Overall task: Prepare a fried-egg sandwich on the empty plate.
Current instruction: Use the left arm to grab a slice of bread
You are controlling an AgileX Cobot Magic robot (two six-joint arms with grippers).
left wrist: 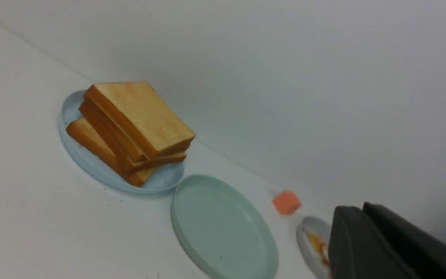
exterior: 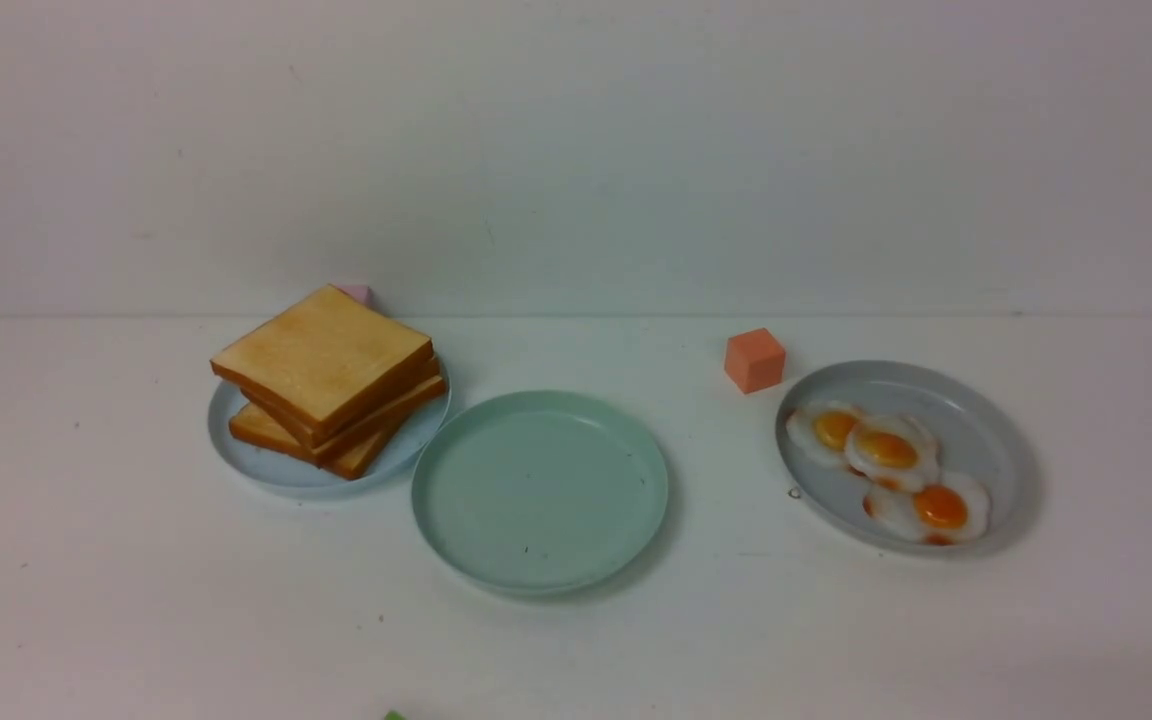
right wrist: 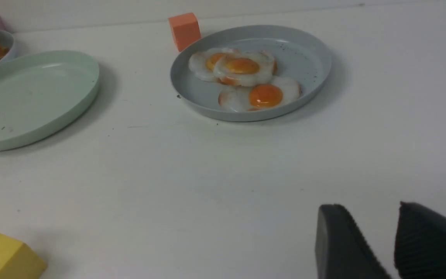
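The right end effector [right wrist: 372,207] is seen low over the white desk [right wrist: 207,174]. Its two ribbed black fingers [right wrist: 339,240] are set narrowly apart, a slim strip of desk shows between them, and nothing is held. Ahead of it and well apart, a grey plate [right wrist: 308,50] is found with three fried eggs [right wrist: 246,68] laid on it, white with orange yolks. The two eggs farther from the end effector overlap, and the third touches them on the nearer side. Beyond that plate, toward the robot's left, an orange cube [right wrist: 184,30] stands on the desk near the rim but apart from it. A yellow block [right wrist: 4,257], cut off by the picture's edge, lies nearer than any plate and well off toward the robot's left. The left end effector [left wrist: 363,209] is shown only in part. Its dark fingers [left wrist: 362,248] are drawn together with no gap to be seen, and nothing is gripped. Ahead of it, the green plate [exterior: 539,492] is the nearest item and sits bare on the desk. Just beside that plate, farther off and toward the robot's left, a light blue plate [exterior: 266,470] carries the toast [exterior: 326,375], golden-brown slices with darker crusts stacked askew. A pink block [exterior: 356,292] is mostly hidden behind the stack. None of the toast or eggs has been placed on the green plate.
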